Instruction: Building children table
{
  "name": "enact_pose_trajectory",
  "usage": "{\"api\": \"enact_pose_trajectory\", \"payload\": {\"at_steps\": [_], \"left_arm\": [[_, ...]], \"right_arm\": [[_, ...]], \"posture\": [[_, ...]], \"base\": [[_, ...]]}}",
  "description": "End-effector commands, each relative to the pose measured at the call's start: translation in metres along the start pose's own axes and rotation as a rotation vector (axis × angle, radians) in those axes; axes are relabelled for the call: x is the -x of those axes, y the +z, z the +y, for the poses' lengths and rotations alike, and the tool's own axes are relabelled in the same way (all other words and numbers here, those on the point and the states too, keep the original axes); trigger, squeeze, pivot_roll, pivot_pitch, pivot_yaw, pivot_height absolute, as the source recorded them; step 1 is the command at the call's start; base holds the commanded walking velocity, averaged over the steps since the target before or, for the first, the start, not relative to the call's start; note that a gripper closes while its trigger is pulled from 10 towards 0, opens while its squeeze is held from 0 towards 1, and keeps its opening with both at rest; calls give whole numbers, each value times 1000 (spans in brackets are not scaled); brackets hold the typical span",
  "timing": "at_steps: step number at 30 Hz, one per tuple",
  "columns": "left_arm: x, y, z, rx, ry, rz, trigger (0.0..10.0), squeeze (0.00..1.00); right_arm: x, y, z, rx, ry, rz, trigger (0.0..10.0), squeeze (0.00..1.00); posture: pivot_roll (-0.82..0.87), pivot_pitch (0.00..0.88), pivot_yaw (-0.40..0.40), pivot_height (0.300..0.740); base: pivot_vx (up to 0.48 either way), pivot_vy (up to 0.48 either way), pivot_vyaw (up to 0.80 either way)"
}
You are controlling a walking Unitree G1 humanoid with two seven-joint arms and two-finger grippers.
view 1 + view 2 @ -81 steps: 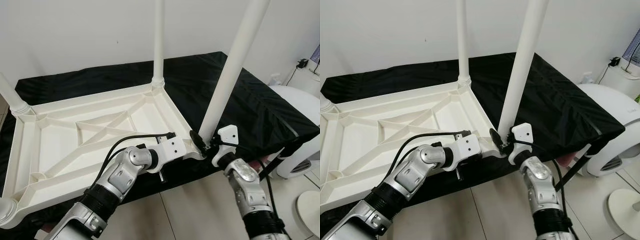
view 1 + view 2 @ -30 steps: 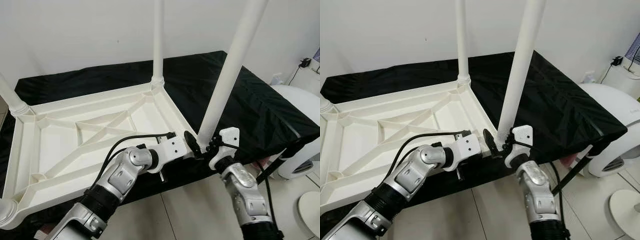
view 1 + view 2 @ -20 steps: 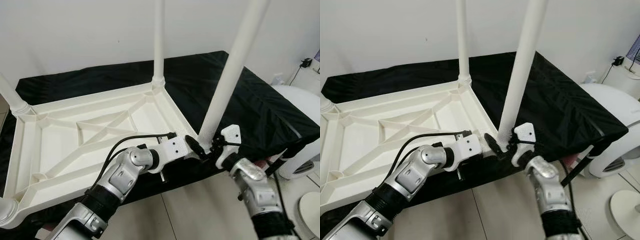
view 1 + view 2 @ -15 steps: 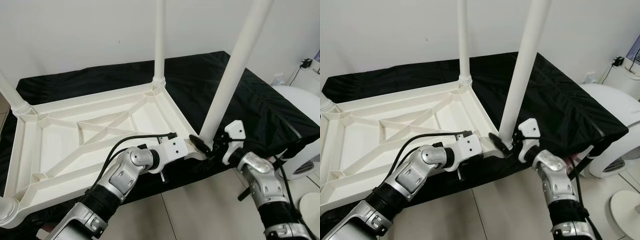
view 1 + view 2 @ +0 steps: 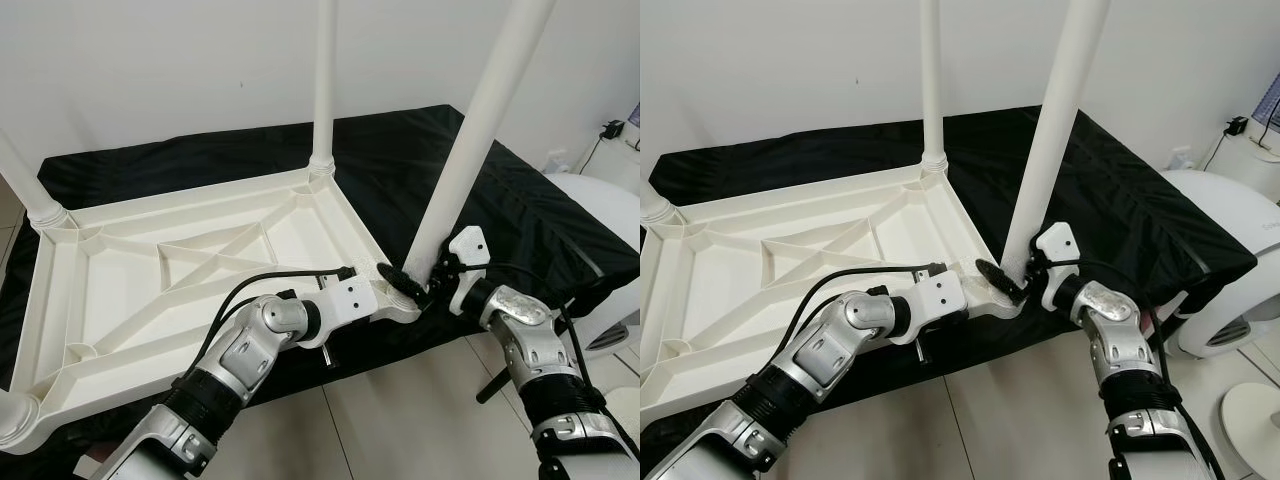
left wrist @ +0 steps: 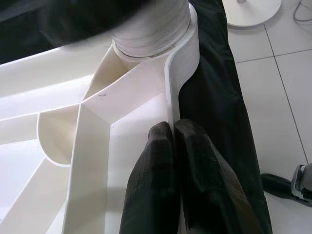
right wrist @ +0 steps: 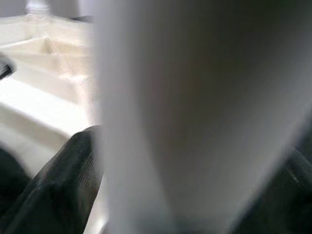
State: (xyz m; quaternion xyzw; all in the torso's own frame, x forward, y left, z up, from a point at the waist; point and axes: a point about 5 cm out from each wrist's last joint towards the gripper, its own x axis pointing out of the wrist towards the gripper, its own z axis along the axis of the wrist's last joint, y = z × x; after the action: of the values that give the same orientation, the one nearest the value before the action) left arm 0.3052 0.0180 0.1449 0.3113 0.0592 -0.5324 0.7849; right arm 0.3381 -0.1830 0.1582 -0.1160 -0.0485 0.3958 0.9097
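Leg (image 5: 470,140) is clasped at its base by my right gripper (image 5: 420,283); left gripper (image 6: 174,146) pinches the tabletop rim (image 6: 171,100) (steadying it); I'd twist slowly, keeping it upright.

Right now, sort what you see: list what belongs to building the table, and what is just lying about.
Job: upturned table top; near leg; far leg; left gripper pinching the rim; right gripper around the near leg.

Lying about: black cloth; white appliance.

Both eye views look down from the head, sharing the upturned table (image 5: 180,270); wrist views press close against its near corner leg (image 7: 185,117).
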Motion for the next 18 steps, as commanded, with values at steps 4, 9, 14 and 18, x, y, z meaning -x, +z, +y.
{"api": "enact_pose_trajectory", "payload": {"at_steps": [4,9,14,18], "left_arm": [[-4,-5,-7,2,-39,24,10000,0],[-3,-5,-7,3,-40,26,10000,0],[-4,-5,-6,2,-42,26,10000,0],[-4,-5,-7,2,-43,26,10000,0]], "right_arm": [[-3,-5,7,-2,67,15,0,0],[0,-11,10,-5,87,33,0,0],[4,-15,10,-9,90,44,0,0],[8,-18,13,-27,67,42,1765,0]], "posture": [[-89,45,28,740],[-93,48,30,740],[-97,51,32,740],[-100,54,32,740]], "base": [[0,0,0],[0,0,0],[0,0,0],[0,0,0]]}}
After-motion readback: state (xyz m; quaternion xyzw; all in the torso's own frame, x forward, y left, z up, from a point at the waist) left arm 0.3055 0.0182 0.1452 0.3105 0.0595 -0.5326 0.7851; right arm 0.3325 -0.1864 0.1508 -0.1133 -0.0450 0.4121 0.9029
